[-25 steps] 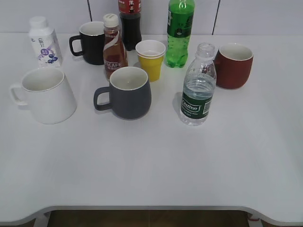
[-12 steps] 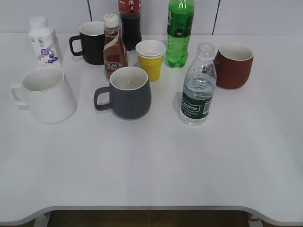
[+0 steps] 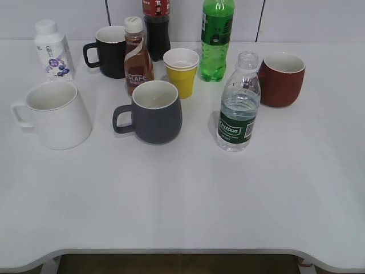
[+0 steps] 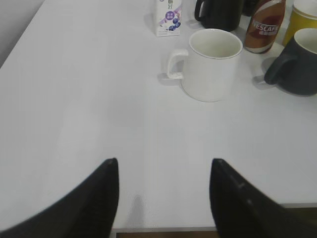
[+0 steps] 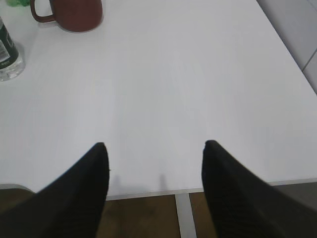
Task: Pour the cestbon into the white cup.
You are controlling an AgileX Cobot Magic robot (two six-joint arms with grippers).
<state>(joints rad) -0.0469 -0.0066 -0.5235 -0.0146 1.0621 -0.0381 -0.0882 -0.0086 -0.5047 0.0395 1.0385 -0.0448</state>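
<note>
The cestbon (image 3: pixel 239 105), a clear capless bottle with a dark green label, stands upright right of centre on the white table; its base shows at the left edge of the right wrist view (image 5: pixel 7 54). The white cup (image 3: pixel 55 114) stands at the left, handle pointing left; it also shows in the left wrist view (image 4: pixel 212 64). My left gripper (image 4: pixel 163 161) is open and empty over the table's front edge, well short of the cup. My right gripper (image 5: pixel 154 145) is open and empty at the front edge, far from the bottle. Neither gripper shows in the exterior view.
A grey mug (image 3: pixel 154 111) stands between cup and bottle. Behind are a Nescafe bottle (image 3: pixel 137 56), yellow paper cup (image 3: pixel 182 71), black mug (image 3: pixel 109 51), green soda bottle (image 3: pixel 216 40), dark bottle (image 3: pixel 156 25), small white bottle (image 3: pixel 53 50). A red-brown mug (image 3: pixel 282 79) stands behind the cestbon.
</note>
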